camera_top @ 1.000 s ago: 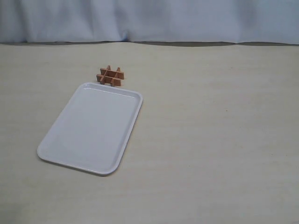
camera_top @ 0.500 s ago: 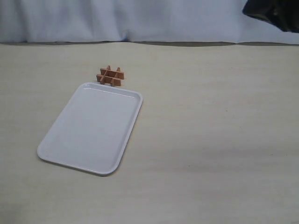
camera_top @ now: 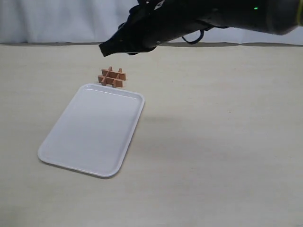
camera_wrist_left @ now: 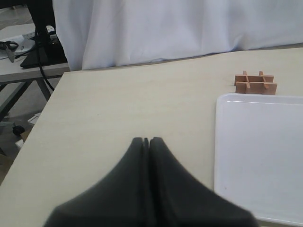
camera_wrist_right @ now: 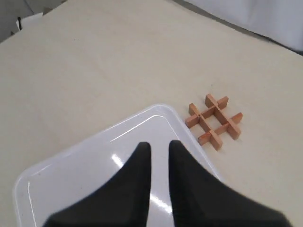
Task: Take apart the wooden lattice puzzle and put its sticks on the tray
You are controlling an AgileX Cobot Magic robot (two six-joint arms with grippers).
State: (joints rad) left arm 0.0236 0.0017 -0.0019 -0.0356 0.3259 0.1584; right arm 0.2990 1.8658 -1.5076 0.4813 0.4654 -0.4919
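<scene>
The big pale worktop [camera_top: 213,142] holds two things. The biggest one is the white tray [camera_top: 92,130]. It lies flat and there is nothing in it at all.

The dark right arm [camera_top: 199,19] reaches in from the far right side, high over the worktop. Its tip hangs in the air above the wooden lattice puzzle [camera_top: 112,77] and is not touching it.

The puzzle sits on the worktop just beside the far short edge of the tray, outside it. Its sticks [camera_wrist_right: 220,126] are all locked together in a little hash shape, so none has been pulled out.

The right fingers [camera_wrist_right: 137,179] are a little bit apart, with a thin gap between them, and they hold nothing. From that arm's own camera they are over the tray corner, near the puzzle.

The left fingers [camera_wrist_left: 132,170] are pressed together and empty. They are well above bare worktop, well apart from the puzzle.

I think the job has only just begun. The puzzle must be grabbed and pulled apart, and all the sticks must go on the tray.
</scene>
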